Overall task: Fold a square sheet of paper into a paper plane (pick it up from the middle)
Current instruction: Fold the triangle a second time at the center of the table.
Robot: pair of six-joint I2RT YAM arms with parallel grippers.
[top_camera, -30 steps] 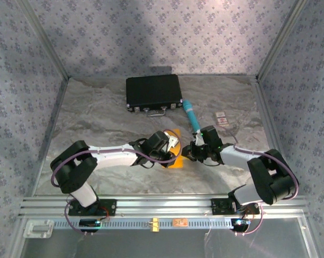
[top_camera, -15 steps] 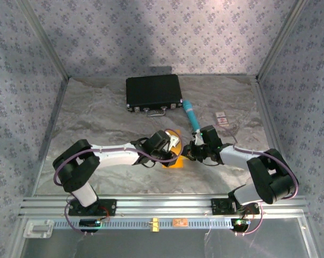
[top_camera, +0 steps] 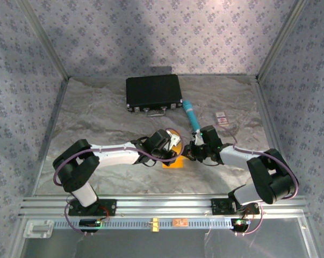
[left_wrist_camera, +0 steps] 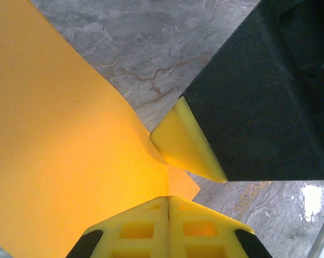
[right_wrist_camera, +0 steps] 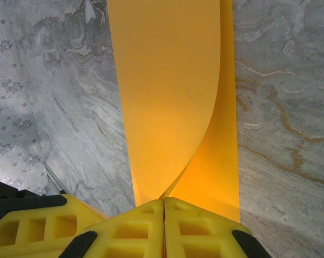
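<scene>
The square sheet of paper [top_camera: 171, 162] is orange-yellow and hangs between both grippers just above the middle of the table. My left gripper [top_camera: 175, 145] is shut on one edge of the sheet [left_wrist_camera: 59, 150], and its yellow jaws [left_wrist_camera: 168, 198] meet with the paper pinched between them. From the right, my right gripper [top_camera: 191, 151] is shut on the sheet [right_wrist_camera: 167, 80], which curls over into two layers at its closed jaws [right_wrist_camera: 163, 201]. The two grippers almost touch: a right fingertip [left_wrist_camera: 186, 142] lies against the paper close to the left jaws.
A black case [top_camera: 153, 91] lies at the back of the marbled table [top_camera: 97, 118]. A teal tube [top_camera: 191, 114] lies just behind the grippers, and a small card [top_camera: 221, 118] lies to its right. Patterned walls close in three sides.
My left gripper has closed onto the sheet and shifted slightly towards the right gripper. Slightly more of the paper shows below the grippers in the top view.
</scene>
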